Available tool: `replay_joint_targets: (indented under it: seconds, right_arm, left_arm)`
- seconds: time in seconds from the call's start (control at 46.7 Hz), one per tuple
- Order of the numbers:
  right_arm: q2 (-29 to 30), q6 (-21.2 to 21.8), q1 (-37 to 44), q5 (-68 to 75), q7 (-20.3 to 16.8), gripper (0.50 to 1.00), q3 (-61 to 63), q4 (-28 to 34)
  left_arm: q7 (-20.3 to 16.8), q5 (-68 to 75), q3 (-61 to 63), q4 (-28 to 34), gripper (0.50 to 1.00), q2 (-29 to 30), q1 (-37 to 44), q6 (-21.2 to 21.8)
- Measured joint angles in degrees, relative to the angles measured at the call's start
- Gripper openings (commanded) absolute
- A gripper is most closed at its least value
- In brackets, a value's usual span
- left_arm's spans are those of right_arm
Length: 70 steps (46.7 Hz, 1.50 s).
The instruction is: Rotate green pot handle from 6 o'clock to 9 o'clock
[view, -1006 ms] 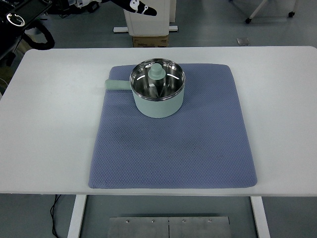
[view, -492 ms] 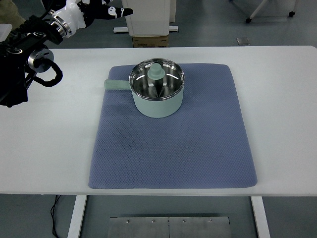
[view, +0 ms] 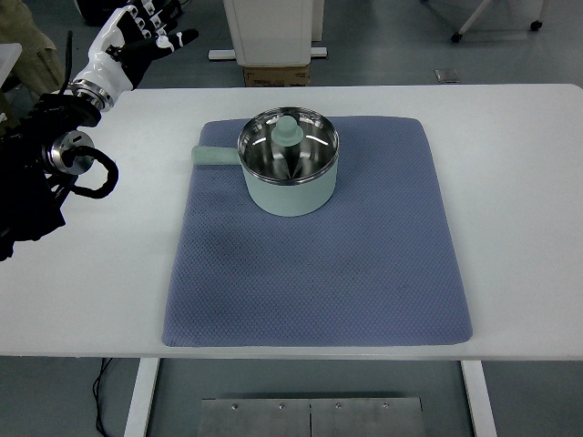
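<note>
Handle (view: 211,156) of the green pot (view: 289,173) pointed to 9 o'clock, so the rotation seemed done; the left hand (view: 129,42), fingers spread and empty, only needed to retreat.

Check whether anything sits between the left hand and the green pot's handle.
Nothing visible does. The left hand is raised over the table's far left corner, fingers spread and empty. Between it and the pot handle lie only bare white table and the edge of the blue mat. The handle points left.
</note>
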Motion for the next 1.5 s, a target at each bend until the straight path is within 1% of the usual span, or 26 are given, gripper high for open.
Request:
replay_joint_targets:
  seconds: [0.3, 0.492, 0.663, 0.728, 0.877, 1.498]
  right_arm:
    - [0.0, 0.0, 0.0, 0.0, 0.0, 1.000, 0.0, 0.0]
    - [0.0, 0.0, 0.0, 0.0, 0.0, 1.000, 0.0, 0.0]
    - [0.0, 0.0, 0.0, 0.0, 0.0, 1.000, 0.0, 0.0]
    - [0.0, 0.0, 0.0, 0.0, 0.0, 1.000, 0.0, 0.0]
    - [0.0, 0.0, 0.0, 0.0, 0.0, 1.000, 0.0, 0.0]
    - [0.0, 0.0, 0.0, 0.0, 0.0, 1.000, 0.0, 0.0]
  left_arm:
    - [0.2, -0.1, -5.7, 0.0, 1.000, -0.4, 4.4, 1.6]
    - [0.2, -0.1, -9.1, 0.0, 1.000, -0.9, 6.4, 1.7]
    - [0.3, -0.1, -12.2, 0.0, 1.000, -2.8, 8.1, 2.3]
    - [0.7, -0.1, -13.0, 0.0, 1.000, -3.4, 8.7, 3.1]
    - [2.3, -0.1, -14.7, 0.0, 1.000, -4.3, 10.0, 3.3]
    - [2.4, -0.1, -15.7, 0.0, 1.000, -7.1, 12.0, 4.4]
